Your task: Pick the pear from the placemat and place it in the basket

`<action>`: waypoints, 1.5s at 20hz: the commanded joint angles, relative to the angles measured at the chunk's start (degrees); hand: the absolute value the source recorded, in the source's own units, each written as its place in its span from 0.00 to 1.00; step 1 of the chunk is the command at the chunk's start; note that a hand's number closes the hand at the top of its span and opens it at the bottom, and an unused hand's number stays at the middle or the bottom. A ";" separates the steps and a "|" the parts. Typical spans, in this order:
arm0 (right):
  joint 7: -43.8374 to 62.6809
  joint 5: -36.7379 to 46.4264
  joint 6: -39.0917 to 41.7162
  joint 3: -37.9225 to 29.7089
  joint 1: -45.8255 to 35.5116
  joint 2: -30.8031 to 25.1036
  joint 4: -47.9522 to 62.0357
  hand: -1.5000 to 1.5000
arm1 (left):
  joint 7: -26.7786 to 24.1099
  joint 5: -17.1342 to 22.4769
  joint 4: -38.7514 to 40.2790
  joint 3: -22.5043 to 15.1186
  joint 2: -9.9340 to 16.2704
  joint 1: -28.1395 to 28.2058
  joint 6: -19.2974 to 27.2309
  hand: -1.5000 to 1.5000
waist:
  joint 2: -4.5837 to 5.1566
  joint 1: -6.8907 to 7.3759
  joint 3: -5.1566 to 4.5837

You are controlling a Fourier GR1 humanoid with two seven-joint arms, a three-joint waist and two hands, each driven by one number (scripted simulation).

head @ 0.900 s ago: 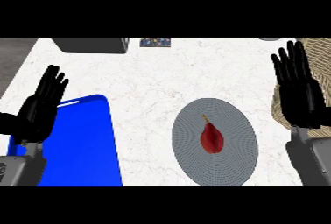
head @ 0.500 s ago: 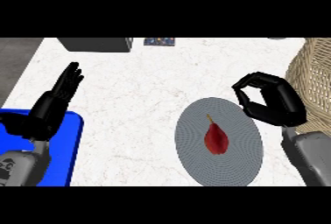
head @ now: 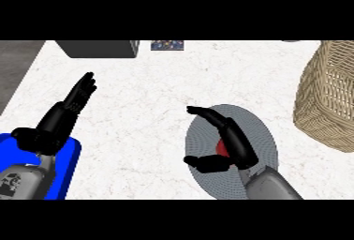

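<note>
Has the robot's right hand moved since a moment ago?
Yes. The right hand has swung away from the basket and now sits over the placemat, covering most of the pear.

One head view, looking steeply down on the surface (head: pixel 152 93).

We see from head height, close over the near part of the surface, facing away from the body; both forearms enter from the lower edge. The wicker basket (head: pixel 328 93) is cut off at the right edge, a dark box (head: pixel 97 48) at the top. There is no second view to share anything with.
</note>
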 commanded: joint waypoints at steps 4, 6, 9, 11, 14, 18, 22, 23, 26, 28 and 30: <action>23.90 19.64 -6.26 0.03 -8.12 -7.57 -3.66 0.00 | 0.52 -0.67 -0.40 0.34 0.47 0.57 -0.05 0.50 | -0.69 -1.31 -0.21; 30.46 22.83 -1.64 -0.34 -10.13 -12.29 -6.36 0.00 | 0.46 -0.99 -0.64 -0.40 -0.63 1.45 0.57 0.50 | -0.88 -1.79 -0.24; 38.34 23.56 12.33 2.43 -14.08 -18.27 -8.20 0.00 | 0.61 -1.28 -0.58 -0.44 -0.57 2.13 0.75 0.50 | -1.07 -1.63 -0.40; 43.68 20.23 21.11 4.06 -15.13 -18.96 -12.46 0.00 | -0.10 -0.72 0.53 0.79 0.09 0.93 -0.13 0.50 | -0.77 -2.00 -0.34; 51.00 11.51 32.65 1.90 -17.07 -20.31 -17.72 0.00 | 0.64 0.24 -0.13 1.08 0.38 1.34 -1.20 0.50 | -0.54 -1.62 -0.17; 60.07 -0.93 43.84 -4.55 -19.44 -22.90 -25.08 0.00 | -0.89 -2.23 -0.96 0.46 -0.65 2.26 0.52 0.50 | -0.28 -1.31 -0.03; 71.64 -6.70 46.83 -7.77 -17.69 -22.68 -35.68 0.00 | -4.22 -2.15 5.18 1.57 -1.54 0.27 -2.36 0.50 | 0.10 -1.35 0.02; 70.70 -7.51 47.60 -10.03 -16.98 -23.82 -34.33 0.00 | 2.43 -3.50 -4.46 -0.85 -3.15 2.34 1.24 0.50 | 0.03 -0.38 0.10; 72.52 -6.68 46.29 -10.56 -13.81 -23.48 -38.43 0.00 | -0.59 -2.80 -1.40 2.29 -1.42 2.54 -2.40 0.50 | 0.17 -0.33 0.09; 67.97 -4.73 47.20 -11.64 -12.81 -23.30 -35.65 0.00 | 0.96 -1.85 0.22 3.79 -1.79 -0.74 -4.11 0.50 | 0.31 -0.21 0.11; 65.94 -2.63 46.14 -12.07 -7.51 -24.41 -39.23 0.00 | 1.57 -4.74 0.84 1.64 -4.92 -2.16 -1.57 0.50 | 0.29 -0.53 0.12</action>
